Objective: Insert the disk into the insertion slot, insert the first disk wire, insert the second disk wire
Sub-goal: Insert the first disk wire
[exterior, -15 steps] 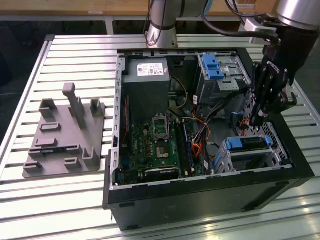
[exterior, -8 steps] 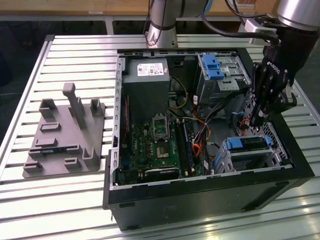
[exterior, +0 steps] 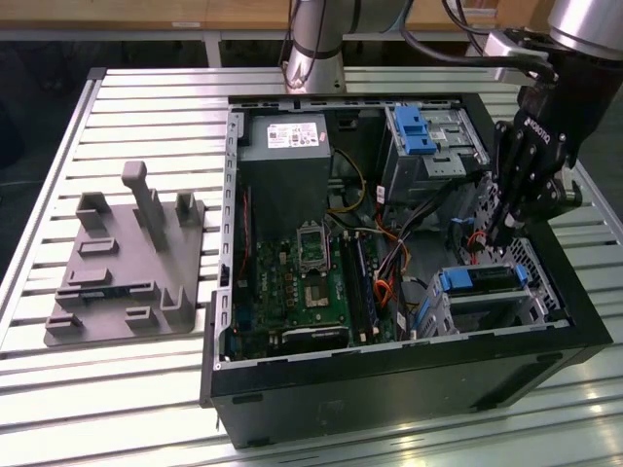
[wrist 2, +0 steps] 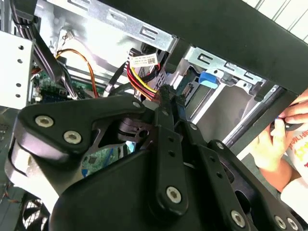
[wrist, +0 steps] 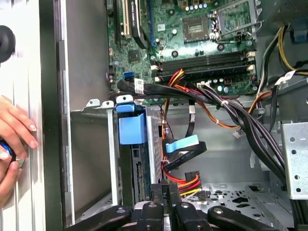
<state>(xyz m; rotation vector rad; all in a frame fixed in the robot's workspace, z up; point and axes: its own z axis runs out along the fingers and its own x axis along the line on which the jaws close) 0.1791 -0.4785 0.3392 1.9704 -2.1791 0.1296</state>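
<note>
Blue-framed, the disk [exterior: 482, 279] already sits in the insertion slot [exterior: 537, 282] at the lower right of the exterior view, so step 1 looks done. The pincer [exterior: 494, 232] hangs just above it, beside the red-and-yellow wire bundle [wrist: 185, 180]. Whether it clamps anything I cannot tell. The 2 wires seem not yet plugged.

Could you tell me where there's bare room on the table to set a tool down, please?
In the exterior view the slatted table is bare beyond the grey fixture and on its near side. Inside the computer case it is crowded: cables fill the space between the motherboard and the insertion slot, where the gripper hangs.
</note>
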